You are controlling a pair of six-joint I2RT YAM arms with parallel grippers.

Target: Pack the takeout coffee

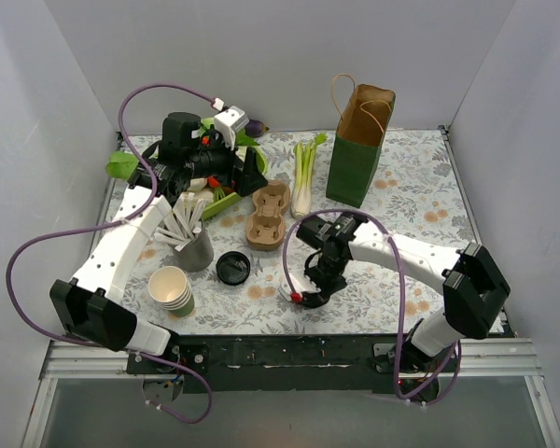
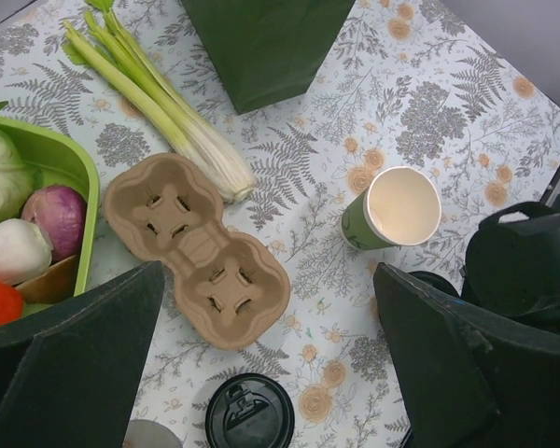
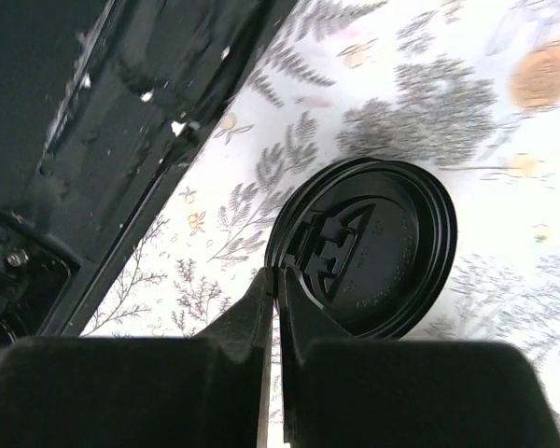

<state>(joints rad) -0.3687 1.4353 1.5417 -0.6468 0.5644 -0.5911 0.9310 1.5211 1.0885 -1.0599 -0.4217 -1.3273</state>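
The takeout coffee cup (image 2: pixel 392 210), dark green with a cream inside, stands lidless on the floral table in the left wrist view, right of the brown cup carrier (image 2: pixel 196 247). In the top view my right arm hides it. My right gripper (image 3: pixel 278 280) is shut on the rim of a black lid (image 3: pixel 373 247) and holds it just above the table near the front edge (image 1: pixel 319 285). A second black lid (image 1: pixel 233 268) lies flat on the table and also shows in the left wrist view (image 2: pixel 250 411). My left gripper (image 2: pixel 271 373) (image 1: pixel 247 175) is open and empty, high over the carrier.
The green and brown paper bag (image 1: pixel 359 145) stands open at the back. Celery (image 1: pixel 303 173) lies beside the carrier (image 1: pixel 269 215). A green tray (image 2: pixel 65 163) of vegetables is at back left. Nested green cups (image 1: pixel 171 289) and a grey cup of sticks (image 1: pixel 194 245) stand front left.
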